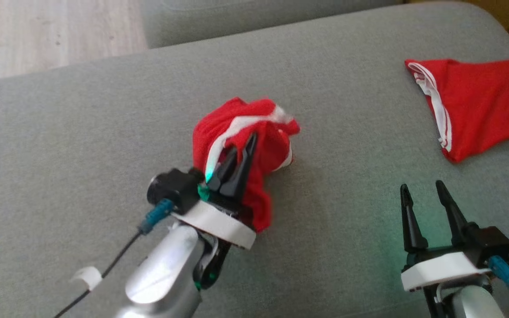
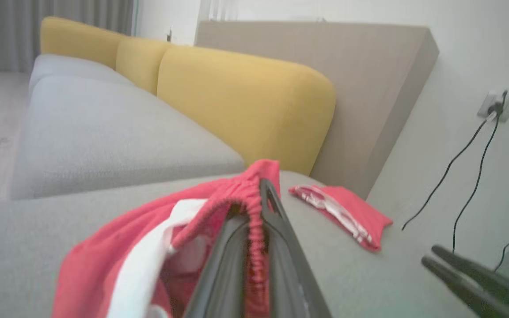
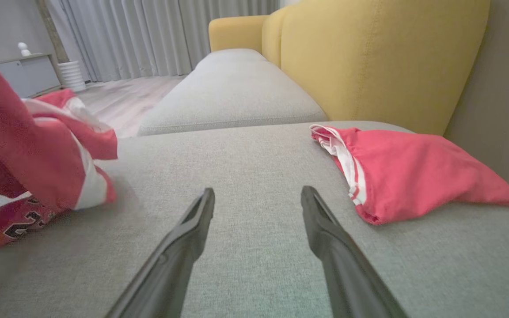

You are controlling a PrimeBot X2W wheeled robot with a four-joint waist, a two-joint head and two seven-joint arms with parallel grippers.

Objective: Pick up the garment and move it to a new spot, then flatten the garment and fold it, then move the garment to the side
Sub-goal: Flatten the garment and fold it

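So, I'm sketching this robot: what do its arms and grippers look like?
The left gripper and right gripper match: two long, tapering black jaws on a black base with a white collar. Forearms are shiny silver. Each wrist carries a teal plug with a thin black cable; a green light glows at the left one.

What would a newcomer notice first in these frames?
The crumpled red garment with white trim, bunched mid-cushion on the grey sofa and pinched in the shut left gripper. Next comes a second red garment lying flat at the cushion's far right, with the right gripper open and empty in front of it.
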